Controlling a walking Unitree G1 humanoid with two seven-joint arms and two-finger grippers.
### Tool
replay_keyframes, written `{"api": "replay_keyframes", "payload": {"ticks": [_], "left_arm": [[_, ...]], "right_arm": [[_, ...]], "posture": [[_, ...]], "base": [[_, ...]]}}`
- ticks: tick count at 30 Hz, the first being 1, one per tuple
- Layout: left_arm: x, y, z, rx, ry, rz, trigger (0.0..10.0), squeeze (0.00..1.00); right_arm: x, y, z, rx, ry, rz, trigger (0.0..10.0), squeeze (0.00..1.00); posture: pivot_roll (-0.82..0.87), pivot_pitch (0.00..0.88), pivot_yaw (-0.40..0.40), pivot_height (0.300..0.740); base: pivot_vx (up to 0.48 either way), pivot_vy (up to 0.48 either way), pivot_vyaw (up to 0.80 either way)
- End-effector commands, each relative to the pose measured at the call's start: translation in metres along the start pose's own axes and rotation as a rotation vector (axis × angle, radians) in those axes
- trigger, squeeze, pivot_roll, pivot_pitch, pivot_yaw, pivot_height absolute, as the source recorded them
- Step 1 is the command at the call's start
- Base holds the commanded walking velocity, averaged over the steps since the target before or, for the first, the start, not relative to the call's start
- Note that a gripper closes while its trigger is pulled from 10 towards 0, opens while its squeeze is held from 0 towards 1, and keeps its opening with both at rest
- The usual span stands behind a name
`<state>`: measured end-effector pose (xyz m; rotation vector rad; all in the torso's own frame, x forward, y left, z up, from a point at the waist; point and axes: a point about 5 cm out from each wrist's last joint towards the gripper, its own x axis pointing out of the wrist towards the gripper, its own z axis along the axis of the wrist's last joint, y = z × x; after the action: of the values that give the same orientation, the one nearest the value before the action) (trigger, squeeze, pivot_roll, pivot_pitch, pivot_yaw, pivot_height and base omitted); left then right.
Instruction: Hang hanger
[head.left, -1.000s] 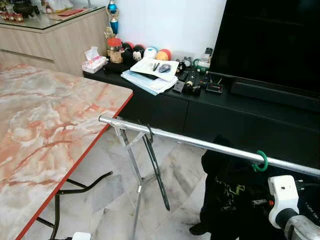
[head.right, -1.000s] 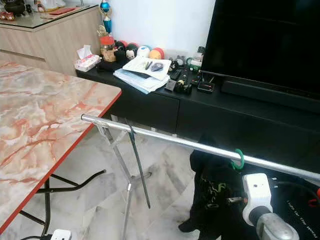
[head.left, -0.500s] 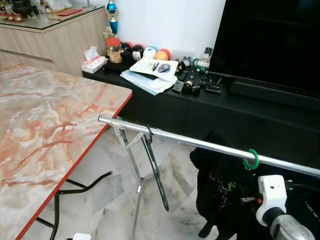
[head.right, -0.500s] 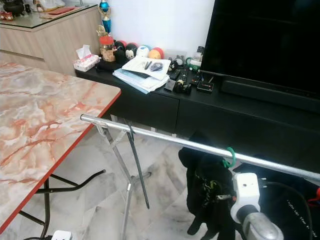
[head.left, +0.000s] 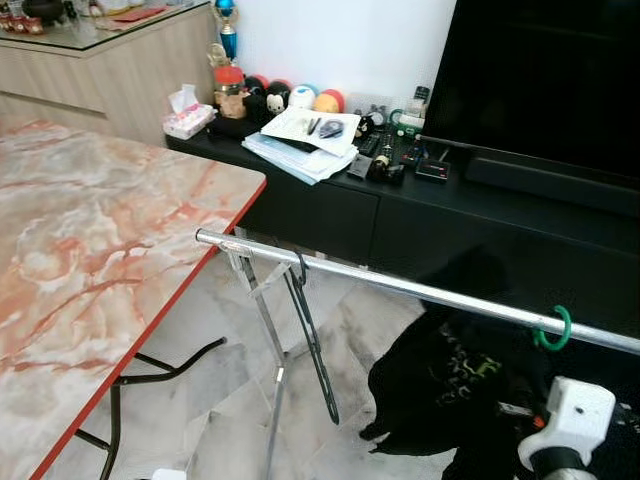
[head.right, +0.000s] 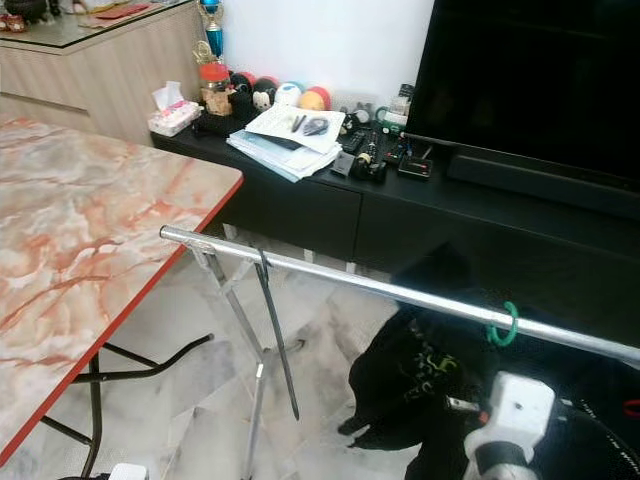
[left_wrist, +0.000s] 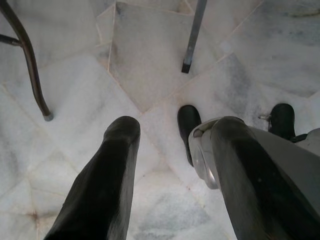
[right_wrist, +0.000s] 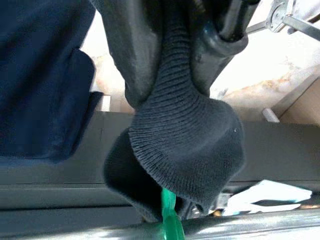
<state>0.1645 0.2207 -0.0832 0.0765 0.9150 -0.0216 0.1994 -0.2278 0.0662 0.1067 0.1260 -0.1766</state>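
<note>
My right gripper (right_wrist: 185, 55) is closed on the ribbed collar of the black garment (head.left: 440, 385), pinching the knit between both fingers just below where the green hanger (head.left: 553, 328) hooks over the metal rail (head.left: 400, 288). The green hook sits on the rail, toward its right end, near a dark blue garment (right_wrist: 42, 75) that hangs just beside it; the black cloth hangs below and bellies out to my left. The risk I see is in letting go. My fingers grip fabric, not the hanger itself, so if the knit snags on a fingertip as I open, pulling away could drag the collar sideways, slide the garment off the hanger's shoulders or lift the hook off the rail. The hook looks open enough that an upward or outward tug from me could unseat it. The rail stands on a light folding stand (head.left: 270, 340) on smooth marble floor (left_wrist: 150, 65), so a hard pull might shift the whole rack, and the empty dark hanger (head.left: 310, 330) near the rail's other end could swing or drop. I also judge the marble table (head.left: 110, 250) close enough to that end to catch a swinging rack. My left gripper (left_wrist: 165, 165) hangs idle over the floor, fingers apart and holding nothing, so it cannot steady anything if the rack moves.
</note>
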Motion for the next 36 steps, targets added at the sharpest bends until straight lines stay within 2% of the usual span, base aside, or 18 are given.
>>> {"api": "replay_keyframes", "payload": {"ticks": [1, 7, 13, 16, 21, 22, 23, 24, 28, 30, 36], "left_arm": [[-0.002, -0.001, -0.011, 0.022, 0.048, -0.011, 10.0, 0.00], [-0.002, -0.002, -0.011, 0.024, 0.051, -0.014, 10.0, 0.00], [-0.002, -0.003, -0.011, 0.019, 0.048, -0.009, 10.0, 0.00], [-0.003, -0.002, -0.013, 0.014, 0.052, -0.005, 10.0, 0.00], [-0.004, 0.000, -0.016, 0.010, 0.057, -0.004, 10.0, 0.00], [-0.004, 0.000, -0.016, 0.010, 0.059, -0.002, 10.0, 0.00], [-0.004, 0.001, -0.017, 0.010, 0.062, -0.001, 10.0, 0.00], [-0.004, 0.001, -0.017, 0.010, 0.063, -0.002, 10.0, 0.00], [-0.004, 0.000, -0.016, 0.004, 0.060, 0.000, 10.0, 0.00], [-0.003, 0.000, -0.015, -0.008, 0.057, 0.006, 10.0, 0.00], [-0.002, -0.002, -0.013, -0.018, 0.056, 0.011, 10.0, 0.00]], "right_arm": [[-0.004, 0.003, 0.006, -0.011, -0.041, 0.000, 0.0, 0.00], [-0.012, 0.000, -0.026, -0.046, 0.097, -0.045, 0.0, 0.00], [-0.012, -0.007, -0.038, -0.100, 0.166, -0.091, 0.0, 0.00], [-0.014, -0.012, -0.046, -0.085, 0.211, -0.134, 0.0, 0.00], [-0.013, -0.012, -0.057, -0.054, 0.270, -0.139, 0.0, 0.00], [-0.011, -0.011, -0.060, -0.059, 0.291, -0.126, 1.9, 0.00], [-0.007, -0.010, -0.065, -0.088, 0.318, -0.104, 7.5, 0.00], [-0.004, -0.009, -0.068, -0.081, 0.319, -0.091, 10.0, 0.00], [0.008, -0.011, -0.075, -0.074, 0.330, -0.083, 10.0, 0.00], [0.016, -0.013, -0.085, -0.095, 0.374, -0.079, 10.0, 0.00], [0.023, -0.023, -0.100, -0.116, 0.460, -0.113, 10.0, 0.00]], "posture": [[-0.04, 0.101, 0.003, 0.740], [-0.05, 0.098, 0.001, 0.740], [-0.03, 0.096, -0.008, 0.740], [-0.04, 0.096, -0.008, 0.740], [-0.04, 0.098, -0.009, 0.740], [-0.04, 0.098, -0.009, 0.740], [-0.04, 0.096, -0.010, 0.740], [-0.04, 0.094, -0.012, 0.740], [-0.03, 0.088, -0.013, 0.740], [-0.03, 0.087, -0.013, 0.740], [-0.02, 0.075, -0.016, 0.740]], "base": [[0.000, 0.000, 0.00], [0.000, 0.000, 0.00], [0.000, 0.000, 0.00], [0.000, 0.000, 0.00], [0.000, 0.000, 0.00], [0.000, 0.000, 0.00], [0.000, 0.000, 0.00], [0.000, 0.000, 0.00], [0.000, 0.000, 0.00], [0.000, 0.000, 0.00], [0.000, 0.000, 0.00]]}}
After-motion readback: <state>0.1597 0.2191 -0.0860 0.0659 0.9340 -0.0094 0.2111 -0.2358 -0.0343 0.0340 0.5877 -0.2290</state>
